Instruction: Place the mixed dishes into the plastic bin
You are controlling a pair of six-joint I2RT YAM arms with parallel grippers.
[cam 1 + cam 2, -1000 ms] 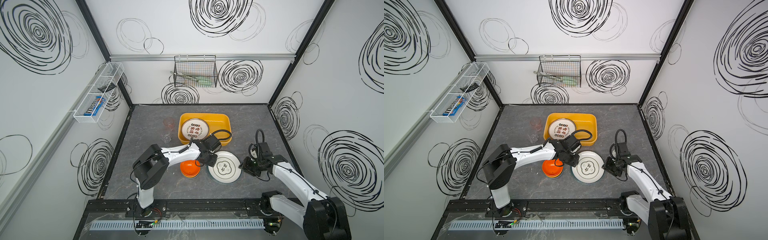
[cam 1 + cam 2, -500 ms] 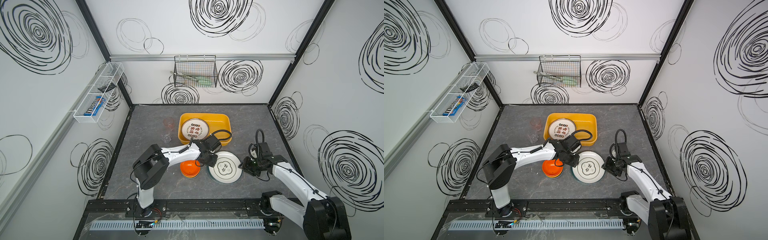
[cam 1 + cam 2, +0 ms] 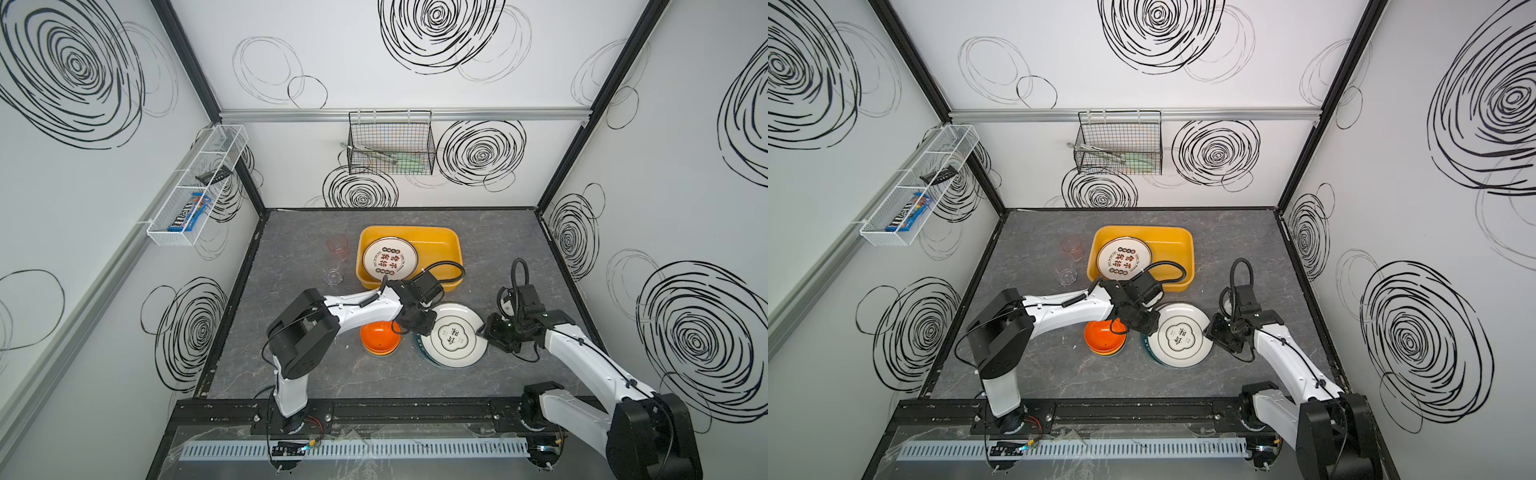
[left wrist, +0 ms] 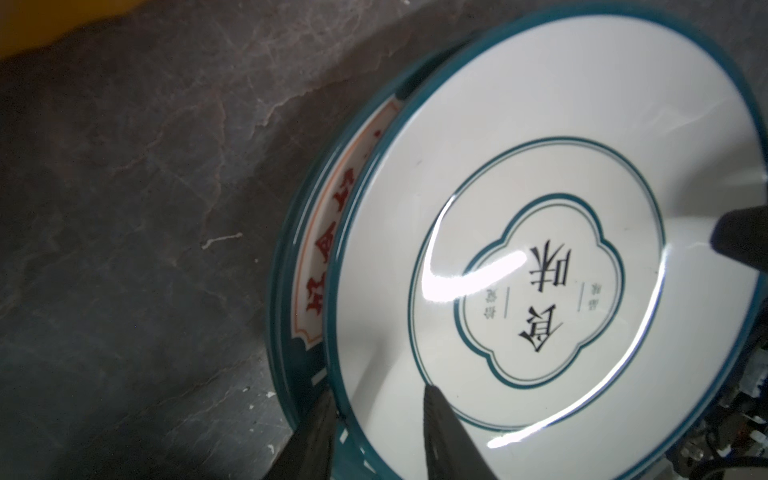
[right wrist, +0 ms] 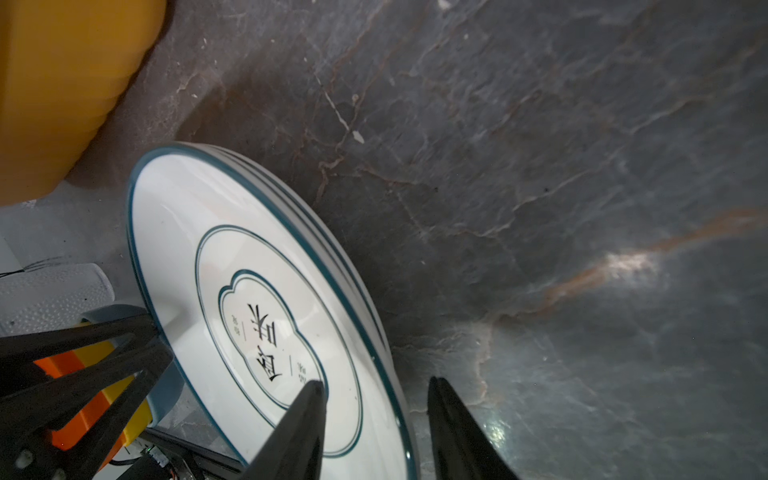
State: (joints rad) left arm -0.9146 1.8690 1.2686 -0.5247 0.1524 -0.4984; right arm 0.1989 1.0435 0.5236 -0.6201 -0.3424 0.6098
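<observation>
A white plate with a dark green rim [image 3: 453, 338] [image 4: 540, 166] lies on top of a stack of plates; the plate under it [image 4: 328, 216] shows red characters. My left gripper [image 3: 424, 328] [image 4: 379, 395] is shut on its left rim, one finger under the edge and one on the face. My right gripper [image 3: 484, 330] [image 5: 375, 382] is open astride the right rim. The orange stacked bowls [image 3: 376, 340] sit just left of the plates. The yellow plastic bin [image 3: 451, 249] behind holds a plate with red-black characters [image 3: 390, 259]. A pinkish cup [image 3: 337, 246] and a clear cup [image 3: 333, 276] stand left of the bin.
A black wire basket [image 3: 390, 143] hangs on the back wall and a white mesh rack [image 3: 195, 187] on the left wall. White walls close in the grey table on three sides, and a black rail [image 3: 374, 411] runs along its front.
</observation>
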